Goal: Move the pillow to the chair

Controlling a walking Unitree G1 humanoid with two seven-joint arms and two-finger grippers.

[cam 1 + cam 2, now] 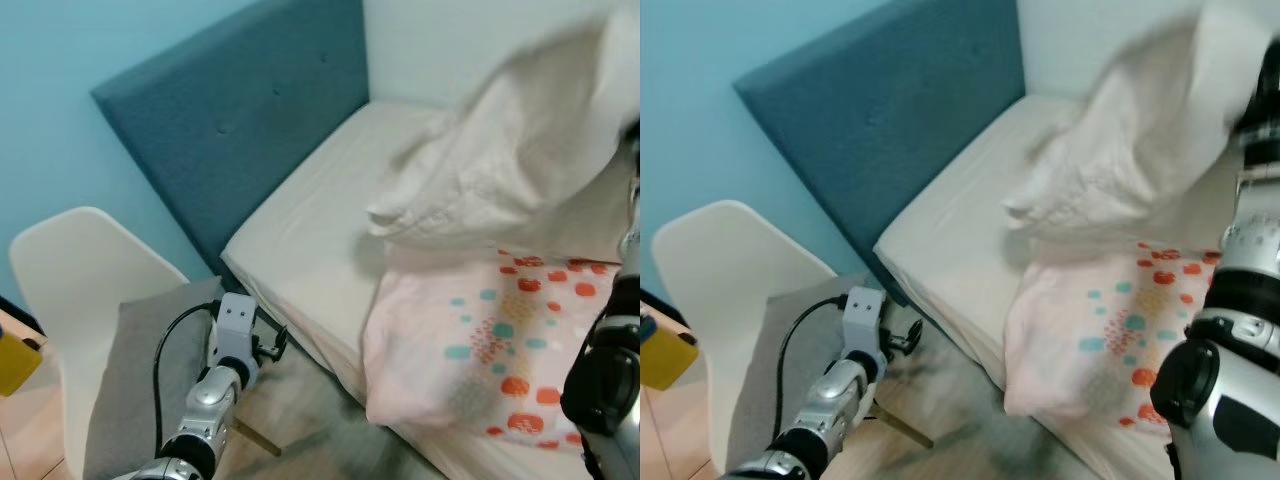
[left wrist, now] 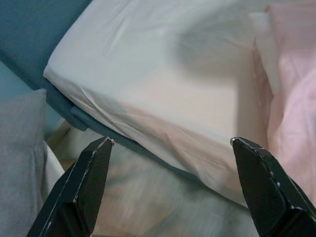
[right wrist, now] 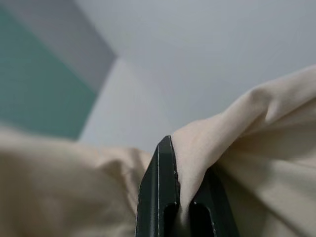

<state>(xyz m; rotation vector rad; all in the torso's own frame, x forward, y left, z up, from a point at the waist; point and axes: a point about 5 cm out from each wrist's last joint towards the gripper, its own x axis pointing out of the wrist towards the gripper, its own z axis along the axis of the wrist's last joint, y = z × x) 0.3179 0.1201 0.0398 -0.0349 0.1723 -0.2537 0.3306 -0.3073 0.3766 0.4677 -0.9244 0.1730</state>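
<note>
So the bed (image 1: 300, 230) has a cream fitted sheet (image 1: 330, 190) and a padded blue headboard (image 1: 250, 110). A pink blanket with teal and orange dots (image 1: 480, 340) lies on the near part and hangs over the edge. Next to the bed there's a white chair (image 1: 70, 270) on the floor, with a grey cushion (image 1: 135, 370) on its seat.

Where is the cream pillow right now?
The pillow hangs lifted over the bed, pinched in the right gripper, above the dotted blanket.
</note>
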